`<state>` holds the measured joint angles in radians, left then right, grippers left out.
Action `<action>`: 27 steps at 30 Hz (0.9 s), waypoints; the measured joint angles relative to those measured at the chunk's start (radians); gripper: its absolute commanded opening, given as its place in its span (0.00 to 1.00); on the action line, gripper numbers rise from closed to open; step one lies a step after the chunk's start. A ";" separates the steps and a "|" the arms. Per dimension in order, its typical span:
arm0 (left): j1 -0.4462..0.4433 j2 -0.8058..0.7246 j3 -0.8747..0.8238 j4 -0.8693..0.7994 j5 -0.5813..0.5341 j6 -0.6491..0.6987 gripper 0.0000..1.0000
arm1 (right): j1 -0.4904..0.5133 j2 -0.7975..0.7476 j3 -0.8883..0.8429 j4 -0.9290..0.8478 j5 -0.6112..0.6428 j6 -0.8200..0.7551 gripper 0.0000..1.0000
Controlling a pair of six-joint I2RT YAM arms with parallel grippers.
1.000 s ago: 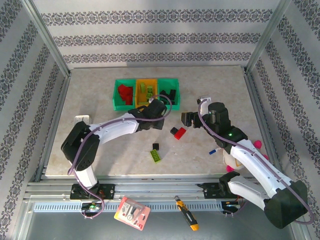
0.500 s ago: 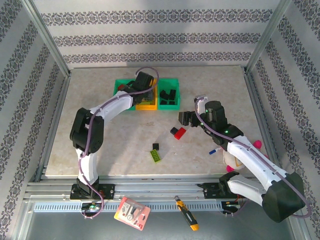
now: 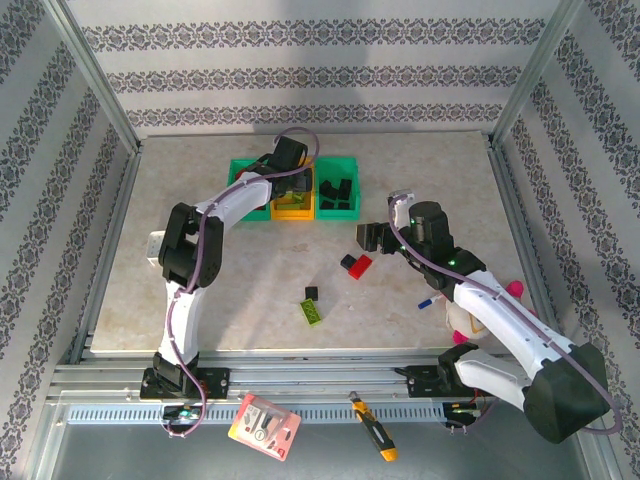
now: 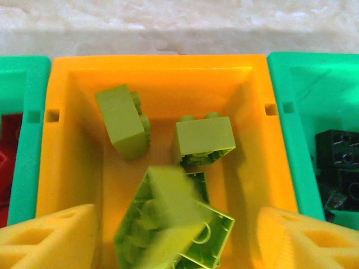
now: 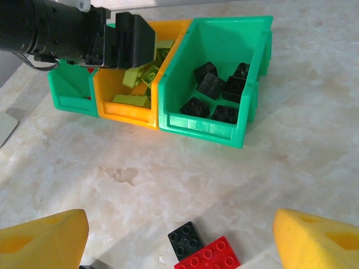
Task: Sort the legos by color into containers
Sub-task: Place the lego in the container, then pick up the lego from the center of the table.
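Lime green bricks (image 4: 205, 140) lie in the orange middle bin (image 4: 151, 63), one of them blurred beneath the left gripper (image 4: 179, 238), whose foam fingers are spread wide and hold nothing. Black bricks (image 5: 216, 95) sit in the right green bin (image 5: 185, 120). The right gripper (image 5: 179, 238), also released, hangs over a black brick (image 5: 187, 240) and a red brick (image 5: 212, 256) touching on the table (image 5: 280, 168).

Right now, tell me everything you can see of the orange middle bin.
The orange bin is a glossy plastic, open-top rectangular tray, upright on the table, flanked by and touching two green bins. Small notches mark its side rims. Inside lie several lime bricks, one blurred. The left gripper hangs above it, jaws open.
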<state>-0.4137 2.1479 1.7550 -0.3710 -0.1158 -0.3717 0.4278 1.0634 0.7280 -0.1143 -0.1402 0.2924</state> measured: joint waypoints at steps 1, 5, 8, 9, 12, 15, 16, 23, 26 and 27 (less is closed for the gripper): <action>0.000 -0.015 -0.016 0.005 0.003 0.010 0.95 | 0.000 0.007 0.000 -0.004 0.000 0.000 0.85; -0.007 -0.144 -0.137 0.031 0.008 0.054 0.99 | 0.000 0.048 0.000 -0.033 0.000 -0.001 0.85; -0.021 -0.274 -0.254 0.088 0.017 0.089 0.99 | 0.000 0.090 0.011 -0.079 -0.006 -0.010 0.86; -0.031 -0.315 -0.293 0.111 0.023 0.102 0.99 | 0.000 0.107 0.022 -0.104 -0.010 -0.016 0.86; -0.074 -0.435 -0.432 0.208 0.046 0.147 0.99 | 0.000 0.179 0.085 -0.204 -0.031 -0.054 0.87; -0.128 -0.540 -0.609 0.326 0.069 0.198 0.99 | 0.003 0.261 0.164 -0.311 -0.050 -0.108 0.90; -0.148 -0.570 -0.673 0.367 0.077 0.221 0.99 | 0.008 0.286 0.188 -0.343 -0.053 -0.127 0.90; -0.243 -0.751 -0.995 0.516 0.142 0.336 0.99 | 0.065 0.449 0.301 -0.522 -0.045 -0.276 0.94; -0.272 -0.850 -1.099 0.570 0.178 0.375 0.99 | 0.092 0.529 0.349 -0.567 -0.010 -0.340 0.96; -0.281 -0.880 -1.128 0.583 0.191 0.385 0.99 | 0.099 0.558 0.364 -0.578 0.001 -0.358 0.96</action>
<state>-0.6945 1.2675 0.6270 0.2119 0.0750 0.0128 0.5266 1.6211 1.0916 -0.6926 -0.1394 -0.0654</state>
